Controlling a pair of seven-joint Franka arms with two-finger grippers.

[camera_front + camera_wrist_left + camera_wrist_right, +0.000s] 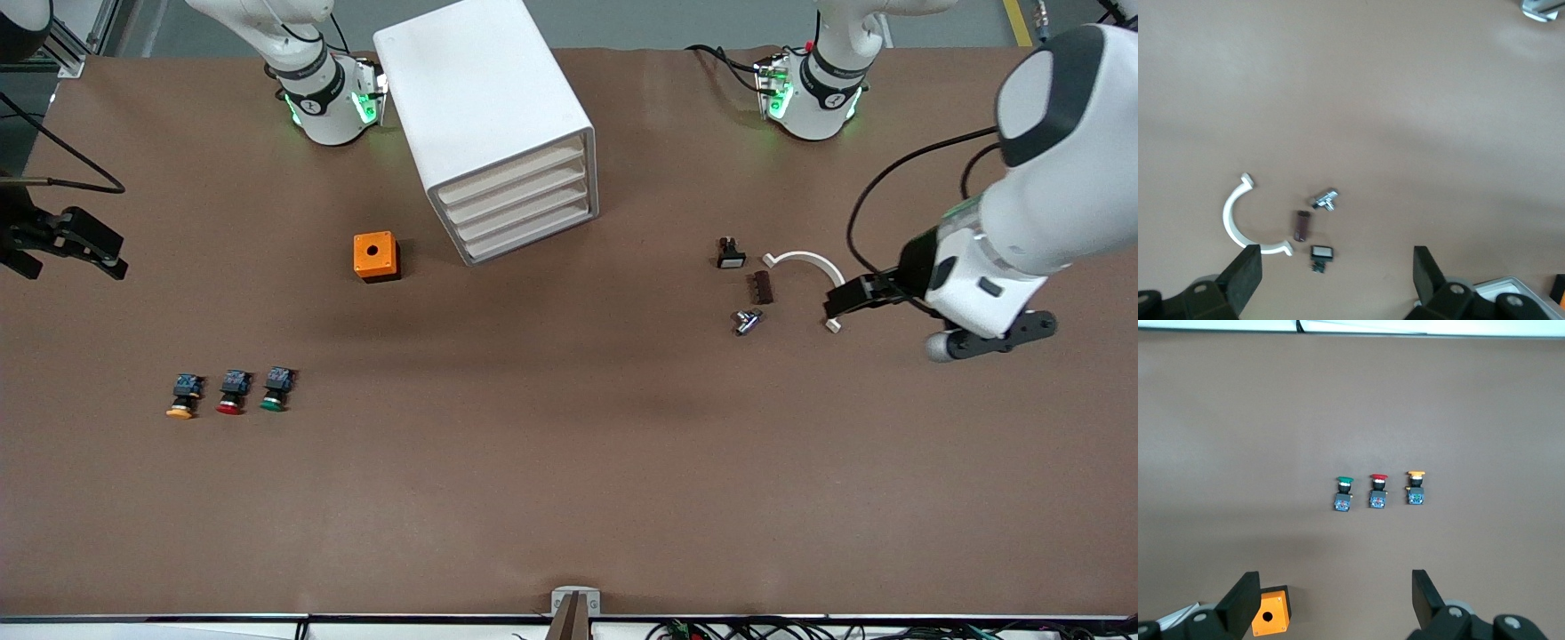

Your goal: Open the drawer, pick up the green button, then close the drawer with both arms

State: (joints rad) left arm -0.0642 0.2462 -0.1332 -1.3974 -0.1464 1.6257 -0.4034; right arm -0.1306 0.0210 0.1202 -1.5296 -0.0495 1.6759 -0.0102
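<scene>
The white cabinet point(493, 107) stands at the table's middle, close to the robot bases, its four drawers point(520, 209) all shut. The green-capped button point(276, 389) lies on the table beside a red-capped one point(233, 392) and a yellow-capped one point(183, 396); it also shows in the right wrist view point(1344, 495). My right gripper point(80, 258) hangs open and empty over the right arm's end of the table; its wrist view point(1333, 595) shows the jaws wide apart. My left gripper point(836, 307) is open and empty point(1335, 273) above the table, next to a white curved clip point(805, 260).
An orange box with a hole point(376, 256) sits beside the cabinet, toward the right arm's end. Near the left gripper lie a white-capped switch point(731, 253), a brown block point(759, 287) and a metal piece point(747, 320). The cabinet's corner point(1511, 290) shows in the left wrist view.
</scene>
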